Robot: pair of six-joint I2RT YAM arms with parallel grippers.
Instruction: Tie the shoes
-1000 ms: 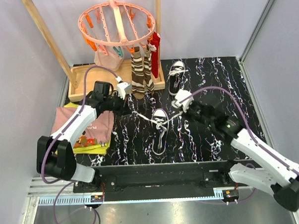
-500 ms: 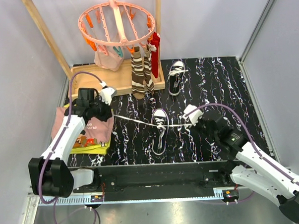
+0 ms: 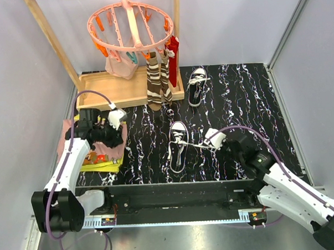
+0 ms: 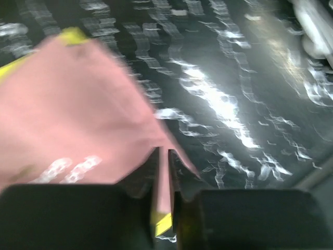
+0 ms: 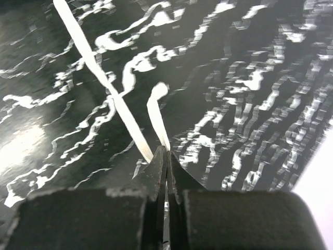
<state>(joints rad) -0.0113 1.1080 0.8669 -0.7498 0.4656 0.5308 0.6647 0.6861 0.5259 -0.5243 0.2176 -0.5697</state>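
Note:
One black shoe (image 3: 178,148) with a white toe cap lies mid-table, toe toward me; its white lace (image 3: 194,144) runs right to my right gripper (image 3: 204,145). In the right wrist view that gripper (image 5: 166,150) is shut on the lace's end (image 5: 157,117), and a second strand (image 5: 93,65) crosses the mat beside it. The other shoe (image 3: 197,86) lies further back. My left gripper (image 3: 119,137) hovers over a pink cloth (image 3: 117,148) at the left. Its jaws (image 4: 163,152) are nearly closed with nothing between them; the view is blurred.
A wooden rack (image 3: 115,89) at the back left carries a pink peg hanger (image 3: 130,28) with brown striped socks (image 3: 157,84) and a red sock (image 3: 173,51). The pink cloth (image 4: 67,120) lies on a yellow stack (image 3: 99,164) at the mat's left edge.
The lace stretched taut between both grippers has left my left gripper, which swung left over the pink cloth. My right gripper drew back toward me, still holding its lace end.

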